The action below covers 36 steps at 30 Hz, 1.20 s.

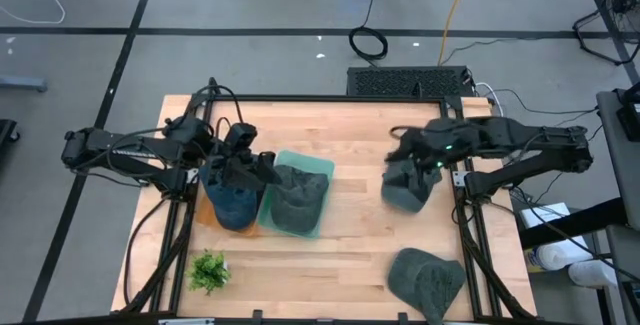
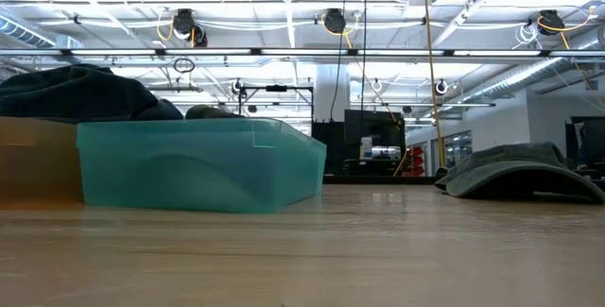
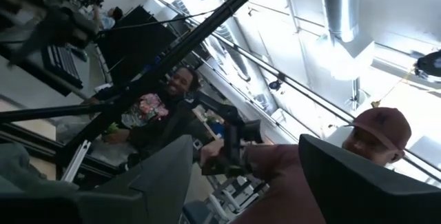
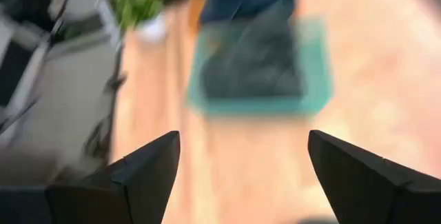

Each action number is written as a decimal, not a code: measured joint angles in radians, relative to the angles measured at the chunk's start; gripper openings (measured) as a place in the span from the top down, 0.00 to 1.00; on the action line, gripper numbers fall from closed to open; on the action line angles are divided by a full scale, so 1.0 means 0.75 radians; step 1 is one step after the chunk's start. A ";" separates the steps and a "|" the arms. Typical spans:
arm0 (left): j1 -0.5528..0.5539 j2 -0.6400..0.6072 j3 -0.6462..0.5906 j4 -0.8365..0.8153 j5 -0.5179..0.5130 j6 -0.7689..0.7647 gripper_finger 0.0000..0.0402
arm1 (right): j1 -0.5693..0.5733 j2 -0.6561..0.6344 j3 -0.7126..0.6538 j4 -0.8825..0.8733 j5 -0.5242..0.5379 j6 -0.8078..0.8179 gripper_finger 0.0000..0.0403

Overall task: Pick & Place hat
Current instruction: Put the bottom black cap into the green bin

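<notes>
Hovering right claw [image 1: 418, 170] spread, hat [image 1: 407, 187] beneath — contact unclear, left claw [image 1: 232, 165] apart.

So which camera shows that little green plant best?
The high view: the plant sits whole near the table's front-left corner. The right wrist view shows only a green blur; the low and left wrist views miss it.

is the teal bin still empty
No, in the high view a grey hat already lies inside the teal bin, beside the blue hat in the orange bin.
</notes>
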 joint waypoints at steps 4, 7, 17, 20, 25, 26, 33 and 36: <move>0.001 0.000 0.000 -0.015 0.013 0.004 0.32 | -0.003 0.080 0.000 -0.058 -0.242 -0.003 0.24; 0.001 0.000 0.000 -0.021 0.041 0.005 0.32 | -0.004 0.148 0.000 -0.056 -0.391 -0.021 0.24; 0.001 0.001 0.000 -0.019 0.045 0.042 0.32 | -0.039 0.435 0.000 -0.059 -0.788 -0.264 0.24; 0.001 0.001 0.000 -0.017 0.046 0.072 0.32 | -0.038 0.524 0.000 -0.056 -0.872 -0.411 0.24; 0.001 0.001 0.000 -0.014 0.047 0.079 0.32 | -0.037 0.647 0.000 -0.058 -0.892 -0.599 0.24; 0.001 0.001 0.000 -0.014 0.047 0.093 0.32 | -0.037 0.671 0.000 -0.058 -0.907 -0.634 0.24; 0.001 0.001 0.000 -0.016 0.046 0.193 0.32 | -0.010 0.825 0.000 -0.069 -0.955 -0.705 0.24; 0.001 0.001 0.000 -0.016 0.046 0.193 0.32 | 0.013 0.878 -0.030 -0.061 -0.998 -0.737 0.24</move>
